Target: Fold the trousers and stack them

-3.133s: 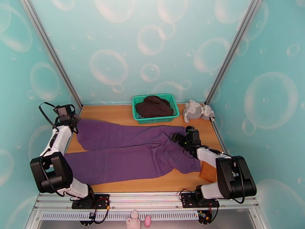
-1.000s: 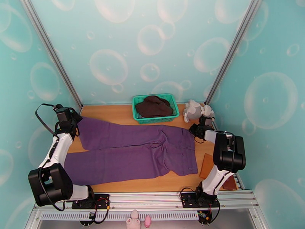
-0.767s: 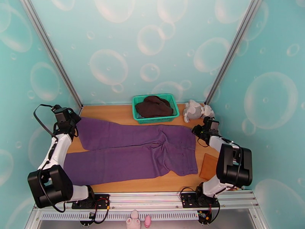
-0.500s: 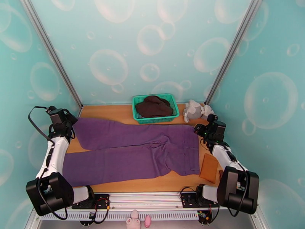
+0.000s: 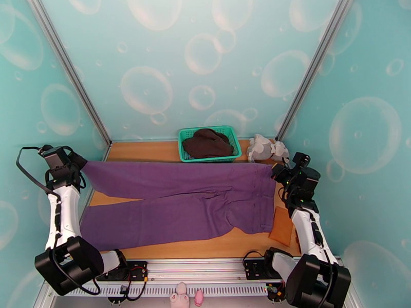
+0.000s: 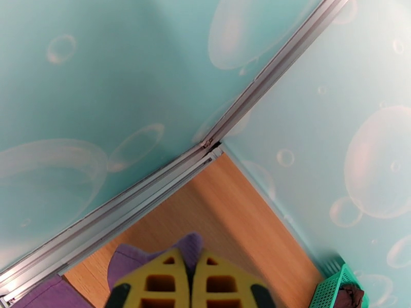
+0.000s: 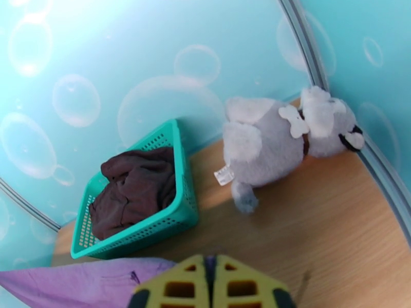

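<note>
Working over wooden tabletop (image 5: 149,149), teal bubble-print walls (image 5: 205,73) closing in on three sides. Both my jaws clenching on trousers (image 5: 180,201): left gripper (image 5: 76,161) pinching far leg's hem at table's left edge, right gripper (image 5: 277,173) pinching waistband corner close by right wall. Far edge stretching taut between them, near leg lying across table. Green basket (image 5: 235,146) holding dark brown garment (image 5: 207,142), grey plush toy (image 5: 264,149) beside it, both crowding back edge just behind trousers. Bare wood showing along near edge.
</note>
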